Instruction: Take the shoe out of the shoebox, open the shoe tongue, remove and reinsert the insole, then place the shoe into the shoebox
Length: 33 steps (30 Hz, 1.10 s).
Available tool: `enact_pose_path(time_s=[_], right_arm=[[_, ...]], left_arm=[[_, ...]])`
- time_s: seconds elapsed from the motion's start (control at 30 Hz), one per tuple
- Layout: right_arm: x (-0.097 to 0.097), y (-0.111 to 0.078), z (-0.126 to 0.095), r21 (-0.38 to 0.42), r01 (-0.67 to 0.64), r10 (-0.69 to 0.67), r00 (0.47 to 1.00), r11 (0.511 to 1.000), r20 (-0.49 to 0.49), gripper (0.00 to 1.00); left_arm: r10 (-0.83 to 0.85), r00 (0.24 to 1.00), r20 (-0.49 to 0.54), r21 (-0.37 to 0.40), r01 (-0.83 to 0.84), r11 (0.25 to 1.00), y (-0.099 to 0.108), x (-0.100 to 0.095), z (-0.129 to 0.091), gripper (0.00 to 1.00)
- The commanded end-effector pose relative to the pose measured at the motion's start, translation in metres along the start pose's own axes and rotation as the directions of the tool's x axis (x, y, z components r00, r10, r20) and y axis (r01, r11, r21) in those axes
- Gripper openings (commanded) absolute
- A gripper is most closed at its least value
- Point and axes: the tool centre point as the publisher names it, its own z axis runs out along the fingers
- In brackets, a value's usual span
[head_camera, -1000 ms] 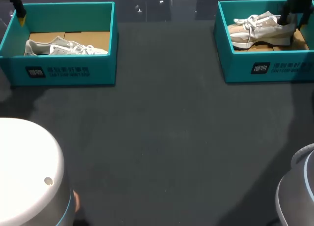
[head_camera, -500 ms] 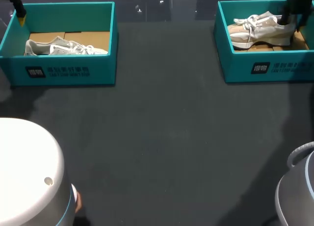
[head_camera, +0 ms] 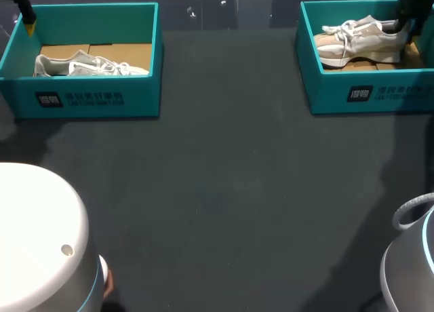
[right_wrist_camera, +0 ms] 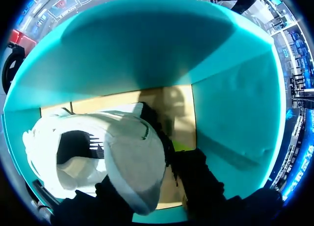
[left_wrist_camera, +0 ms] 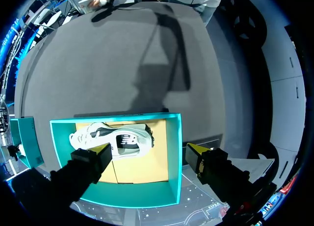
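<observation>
The bare table [head_camera: 224,190] lies nearest me, and that is where I want to work the tongue and insole. Beyond it the right shoebox [head_camera: 366,95] holds the beige shoe [head_camera: 359,44], toe toward the middle. My right gripper [head_camera: 404,22] is down inside at the heel, and as far as I can judge its fingers are clamped on the heel from both sides. I would lift straight up until the sole clears the wall, keeping the toe from dragging on the rim, then bring the shoe toward me. Farther left, my left gripper [left_wrist_camera: 148,148] hangs wide apart and holds nothing, above the left shoebox [head_camera: 88,98] with its grey shoe [head_camera: 88,64].
</observation>
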Motion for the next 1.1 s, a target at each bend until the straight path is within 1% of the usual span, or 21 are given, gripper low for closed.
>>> enact_pose_path(time_s=[0.03, 0.33, 0.57, 0.73, 0.87, 1.1], right_arm=[[0.002, 0.005, -0.002, 0.033, -0.008, 0.008, 1.0, 0.999, 0.0, 0.0], [-0.007, 0.001, -0.005, 0.036, -0.032, 0.032, 0.999, 0.999, -0.005, 0.0], [-0.01, 0.002, -0.006, 0.03, -0.029, 0.029, 1.0, 0.999, -0.001, 0.0], [-0.012, 0.002, -0.01, 0.025, -0.03, 0.03, 1.0, 0.999, -0.01, 0.0], [-0.018, 0.002, -0.021, 0.026, -0.039, 0.04, 0.999, 0.999, -0.023, 0.0], [-0.025, 0.001, -0.05, 0.033, -0.041, 0.041, 0.999, 0.999, -0.009, 0.0]], left_arm=[[0.0, 1.0, -0.001, -0.002, 0.0, 1.0, 0.0, 0.0, 0.0, 1.0], [0.0, 1.0, -0.001, -0.002, 0.0, 1.0, 0.0, 0.0, 0.0, 1.0], [0.0, 1.0, -0.001, -0.002, 0.0, 1.0, 0.0, 0.0, 0.0, 1.0], [0.0, 1.0, -0.001, -0.002, 0.0, 1.0, 0.0, 0.0, 0.0, 1.0], [0.0, 1.0, -0.001, -0.002, 0.0, 1.0, 0.0, 0.0, 0.0, 1.0], [0.0, 1.0, -0.001, -0.002, 0.0, 1.0, 0.0, 0.0, 0.0, 1.0]])
